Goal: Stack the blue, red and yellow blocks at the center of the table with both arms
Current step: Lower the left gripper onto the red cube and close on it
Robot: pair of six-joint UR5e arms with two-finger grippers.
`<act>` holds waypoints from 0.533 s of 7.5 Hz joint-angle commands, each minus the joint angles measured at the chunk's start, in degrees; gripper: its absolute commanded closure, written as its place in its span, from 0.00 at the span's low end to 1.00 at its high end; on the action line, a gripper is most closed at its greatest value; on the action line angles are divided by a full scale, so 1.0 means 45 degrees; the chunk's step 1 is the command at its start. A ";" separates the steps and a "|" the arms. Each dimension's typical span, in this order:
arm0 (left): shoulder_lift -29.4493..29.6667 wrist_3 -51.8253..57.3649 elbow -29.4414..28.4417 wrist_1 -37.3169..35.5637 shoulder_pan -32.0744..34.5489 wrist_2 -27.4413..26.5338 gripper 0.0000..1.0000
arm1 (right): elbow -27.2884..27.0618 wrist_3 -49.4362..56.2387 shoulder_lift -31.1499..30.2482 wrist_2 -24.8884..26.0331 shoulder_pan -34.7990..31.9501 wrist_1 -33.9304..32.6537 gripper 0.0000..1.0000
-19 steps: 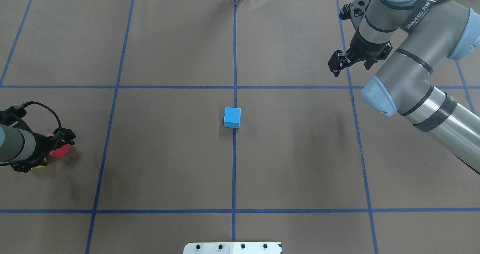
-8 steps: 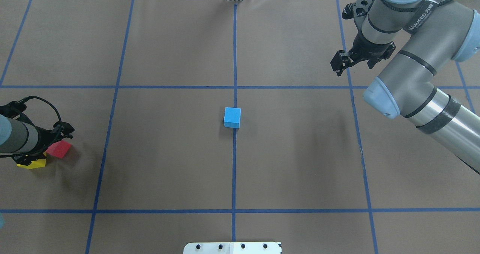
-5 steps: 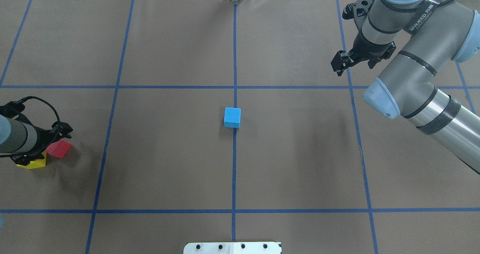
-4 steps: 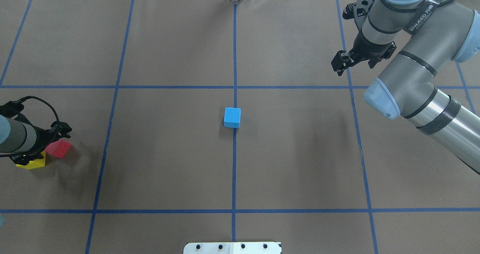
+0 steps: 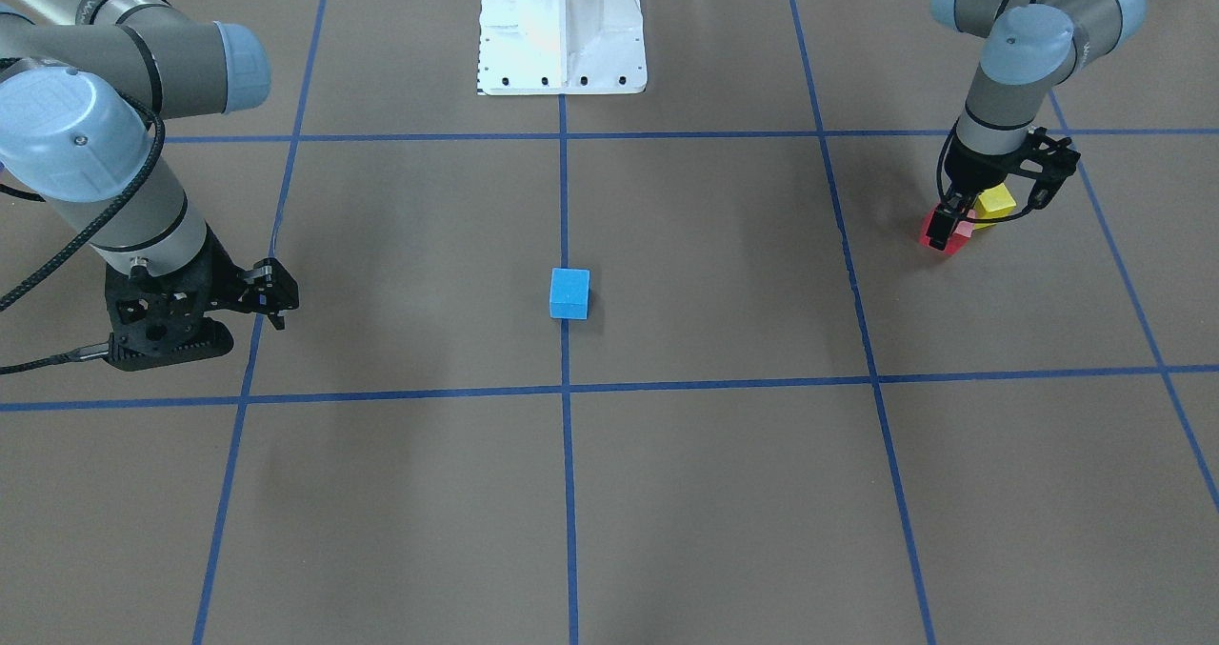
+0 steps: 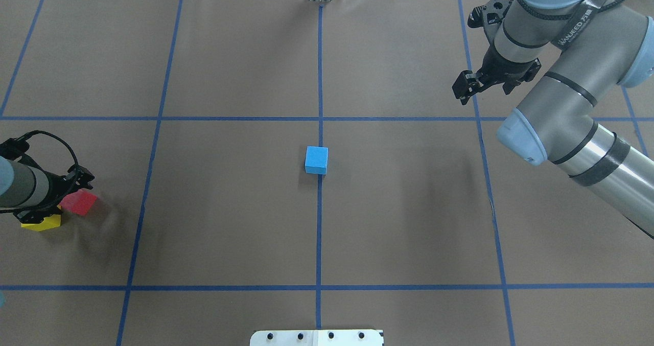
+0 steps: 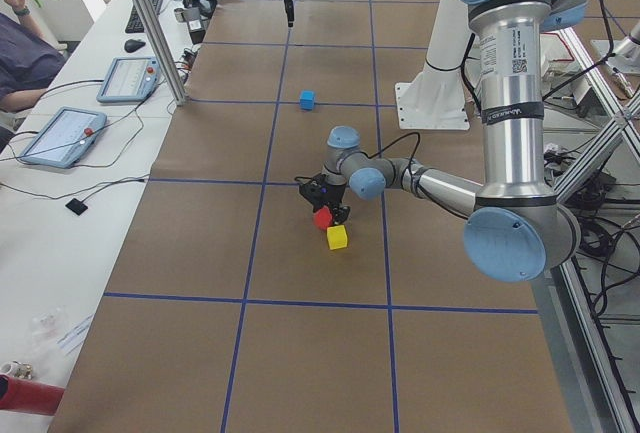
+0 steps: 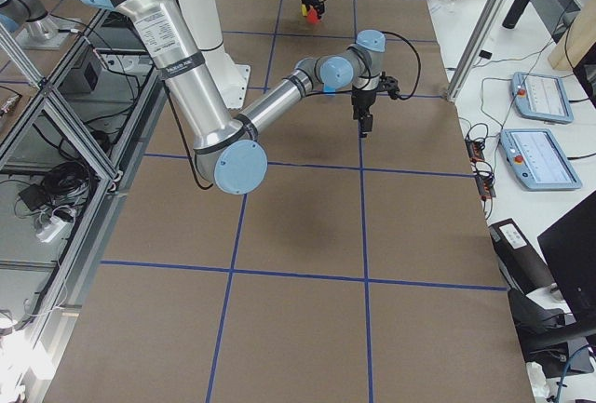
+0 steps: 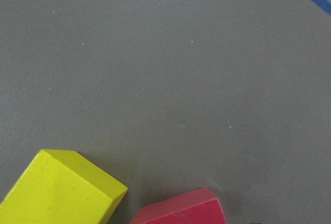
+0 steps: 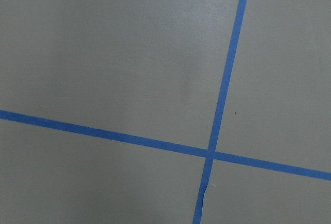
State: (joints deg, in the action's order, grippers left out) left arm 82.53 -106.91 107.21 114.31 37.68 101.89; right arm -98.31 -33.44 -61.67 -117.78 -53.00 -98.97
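A blue block (image 6: 317, 160) sits at the table's centre, also seen in the front view (image 5: 569, 293). My left gripper (image 6: 72, 189) is at the far left, still mostly open and starting to close by a tilted red block (image 6: 79, 203), which rests on the paper (image 5: 955, 233). A yellow block (image 6: 41, 222) lies right beside the red one, partly under my wrist. The left wrist view shows the yellow block (image 9: 62, 190) and the red block's top (image 9: 181, 208) at the bottom edge. My right gripper (image 6: 461, 89) hangs open and empty at the far right, well away from the blocks (image 5: 276, 292).
Brown paper with blue tape grid lines covers the table; a tape crossing (image 10: 211, 153) lies under my right wrist. The white robot base (image 5: 562, 26) stands at the robot's edge. Operator tablets (image 7: 60, 135) sit on a side bench.
My left gripper has come down a little and moved slightly sideways, uncovering more of the yellow block. My right gripper has barely moved. The blue block has not moved.
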 commanded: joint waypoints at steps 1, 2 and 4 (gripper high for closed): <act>-0.0019 0.0007 0.0120 -0.0031 0.0005 0.0033 1.00 | -0.0009 -0.0011 -0.0005 0.0001 -0.0018 0.0000 0.01; -0.0058 0.0182 0.0508 -0.0089 0.0005 0.0130 1.00 | -0.0028 0.0008 -0.0044 0.0001 -0.0018 0.0000 0.01; 0.0018 0.2143 0.1735 -0.1582 0.0878 0.0597 1.00 | -0.0028 0.0008 -0.0122 0.0001 -0.0037 0.0000 0.01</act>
State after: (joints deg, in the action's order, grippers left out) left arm 82.31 -102.86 111.61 111.77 39.18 103.29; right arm -98.42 -33.41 -62.05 -117.77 -53.11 -98.96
